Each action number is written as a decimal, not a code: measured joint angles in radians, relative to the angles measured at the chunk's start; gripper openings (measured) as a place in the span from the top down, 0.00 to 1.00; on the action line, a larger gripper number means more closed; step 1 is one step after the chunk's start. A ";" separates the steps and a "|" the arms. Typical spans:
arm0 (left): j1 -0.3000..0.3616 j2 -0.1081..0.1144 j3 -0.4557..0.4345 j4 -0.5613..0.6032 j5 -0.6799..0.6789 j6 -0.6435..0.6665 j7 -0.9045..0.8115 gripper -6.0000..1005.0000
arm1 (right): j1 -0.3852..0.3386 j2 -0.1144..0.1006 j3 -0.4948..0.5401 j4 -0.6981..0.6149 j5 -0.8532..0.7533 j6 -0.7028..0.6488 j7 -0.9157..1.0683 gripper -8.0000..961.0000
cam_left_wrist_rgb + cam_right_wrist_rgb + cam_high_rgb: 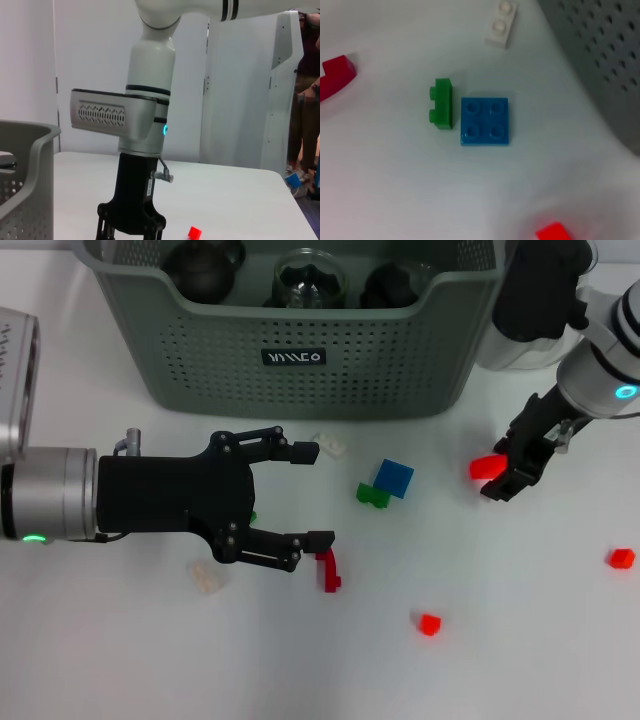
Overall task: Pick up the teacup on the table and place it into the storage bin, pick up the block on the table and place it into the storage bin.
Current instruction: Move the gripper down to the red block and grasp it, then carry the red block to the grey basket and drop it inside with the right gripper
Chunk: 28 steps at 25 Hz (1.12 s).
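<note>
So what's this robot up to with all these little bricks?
It is tidying toy blocks into the storage bin. The right gripper is closing on a red block beside the bin. The left gripper hovers open over the table, holding nothing. Blue, green and other red blocks lie loose.

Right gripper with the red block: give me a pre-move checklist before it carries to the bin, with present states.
1. Red block held by the right gripper: not yet, fingers still closing on it.
2. Block lifted off the table: cannot tell.
3. Storage bin within view, open top: ok.
4. Room in the bin: cannot tell; dark round items already fill what shows.
5. Left gripper out of the path: ok, open, over the table's left part.
</note>
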 joint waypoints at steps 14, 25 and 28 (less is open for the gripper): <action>0.002 0.002 -0.028 -0.001 0.000 0.000 -0.001 0.09 | 0.006 -0.001 -0.011 -0.010 -0.005 -0.003 0.024 0.74; 0.006 0.002 -0.042 -0.001 0.001 0.014 -0.002 0.09 | -0.043 -0.010 -0.001 -0.248 0.111 -0.262 0.014 0.79; 0.009 0.001 -0.046 -0.001 0.006 0.015 0.001 0.09 | -0.057 -0.028 0.026 -0.351 0.210 -0.387 0.012 0.79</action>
